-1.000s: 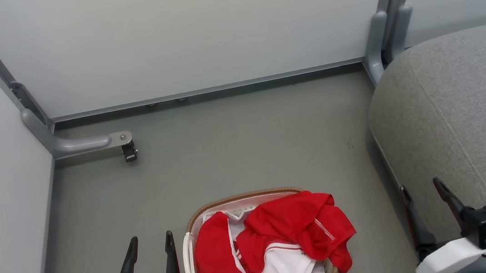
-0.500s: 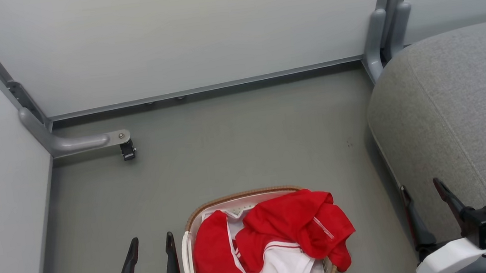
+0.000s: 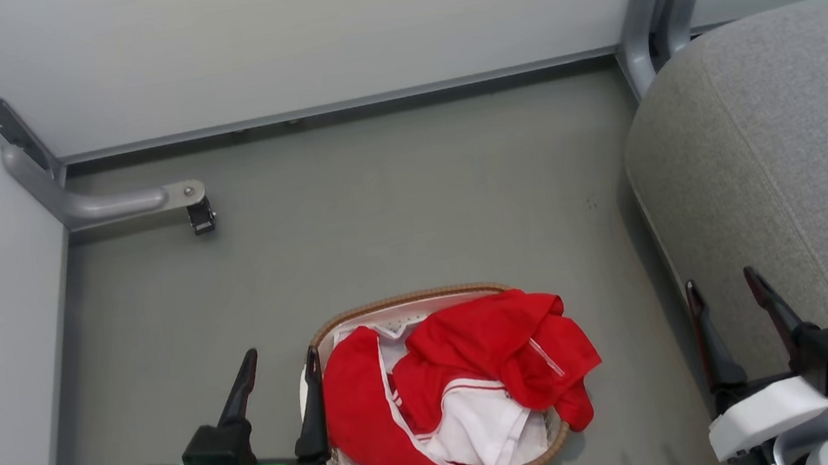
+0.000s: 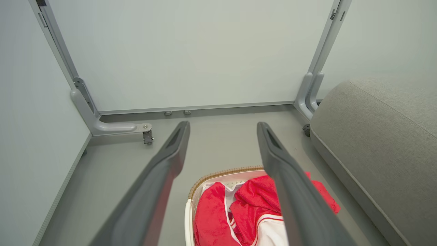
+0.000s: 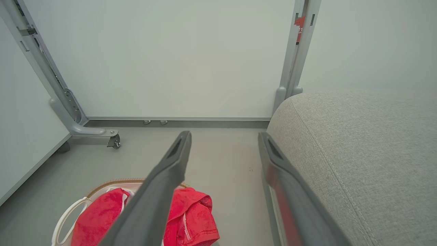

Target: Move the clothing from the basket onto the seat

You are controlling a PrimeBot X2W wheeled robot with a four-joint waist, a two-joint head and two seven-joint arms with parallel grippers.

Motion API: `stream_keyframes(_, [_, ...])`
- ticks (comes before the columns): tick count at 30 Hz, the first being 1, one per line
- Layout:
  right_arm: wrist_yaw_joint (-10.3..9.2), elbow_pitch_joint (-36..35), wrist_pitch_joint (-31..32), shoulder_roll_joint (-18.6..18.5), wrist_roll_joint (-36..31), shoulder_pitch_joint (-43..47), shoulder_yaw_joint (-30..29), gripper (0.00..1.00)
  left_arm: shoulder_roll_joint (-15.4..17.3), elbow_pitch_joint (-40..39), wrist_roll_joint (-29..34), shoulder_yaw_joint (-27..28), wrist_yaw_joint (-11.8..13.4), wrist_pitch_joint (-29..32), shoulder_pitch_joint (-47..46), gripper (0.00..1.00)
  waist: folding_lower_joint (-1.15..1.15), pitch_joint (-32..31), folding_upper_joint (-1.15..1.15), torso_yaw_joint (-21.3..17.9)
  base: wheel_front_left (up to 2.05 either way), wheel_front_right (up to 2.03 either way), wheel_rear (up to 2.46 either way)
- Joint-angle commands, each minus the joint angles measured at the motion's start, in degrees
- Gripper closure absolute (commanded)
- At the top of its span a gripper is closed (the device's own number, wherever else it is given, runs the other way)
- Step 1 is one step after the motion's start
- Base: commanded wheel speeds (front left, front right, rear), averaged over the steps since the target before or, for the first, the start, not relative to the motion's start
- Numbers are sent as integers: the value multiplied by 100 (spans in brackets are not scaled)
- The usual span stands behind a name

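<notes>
- The clothing (image 3: 467, 359), red with white stripes and trim, lies heaped in the basket (image 3: 406, 298), which stands on the floor (image 3: 380, 205) at the near centre.
- One red fold spills over the basket's right rim, and another hangs over its near-left rim.
- The seat (image 3: 801, 141) rises to the right, apart from the basket. We see no garment on it, so we judge the task not yet begun.
- Our left gripper (image 3: 280, 353) stands wide open and empty, just beside the basket's left rim. Whether its right finger touches the rim we cannot tell.
- Our right gripper (image 3: 720, 279) is likewise spread and empty, between the basket and the seat, near the seat's edge.
- We judge the clothing light, soft and limp: it will sag and trail from any hold, and it will not break.
- The fabric looks smooth, so a shallow pinch on one layer may slip.
- The garments lie tangled, so lifting one may drag another or tug the light basket along.
- We would take hold at the bunched red ridge on the far right of the heap, where the folds stack thick, biting deep across a fold.
- The white cloth (image 3: 483, 431) in the middle may belong to a garment or to the basket. We cannot tell which, so we would leave it alone at first.
</notes>
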Motion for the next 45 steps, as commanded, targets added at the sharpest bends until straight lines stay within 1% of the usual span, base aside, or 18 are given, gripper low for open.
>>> stream_keyframes(1, [0,-42,-28,-32,-45,-122,-33,0,35,5,75,-43,-45,-4,-236,0,0,356,0,-48,0,0,0])
stream_keyframes(4, [0,-113,-28,-32,1,-297,-86,0,34,70,203,-165,-96,-3,-592,0,0,708,0,-126,0,0,0])
stream_keyframes(11, [-1,-422,-28,-29,149,-900,-223,0,35,455,489,-529,-214,-1,-1700,0,0,1834,0,-485,0,0,0])
stream_keyframes(17, [-1,-715,-28,-25,330,-1346,-361,0,38,1101,759,-958,-282,-1,-2533,0,0,2695,0,-887,0,0,0])
stream_keyframes(20, [-1,-877,-27,-23,457,-1548,-388,0,59,1601,958,-1178,-319,-1,-2873,0,0,3076,0,-1106,0,0,0])
stream_keyframes(26, [-1,-1153,-28,-22,689,-1796,-275,0,89,2701,1172,-1583,-373,-2,-3409,0,0,3591,0,-1451,0,0,0])
stream_keyframes(32, [-1,-1321,-27,-22,913,-1945,-153,0,75,3533,1241,-1899,-406,-1,-3835,0,0,4006,0,-1761,0,0,0])
stream_keyframes(40, [-1,-1399,-27,-21,1204,-2117,-42,0,69,4165,1230,-2112,-413,-1,-4343,0,0,4465,0,-2060,0,0,0])
stream_keyframes(45, [-1,-1454,-27,-22,1357,-2162,38,0,151,4433,1201,-2091,-324,-1,-4646,0,0,4709,0,-2212,0,0,0])
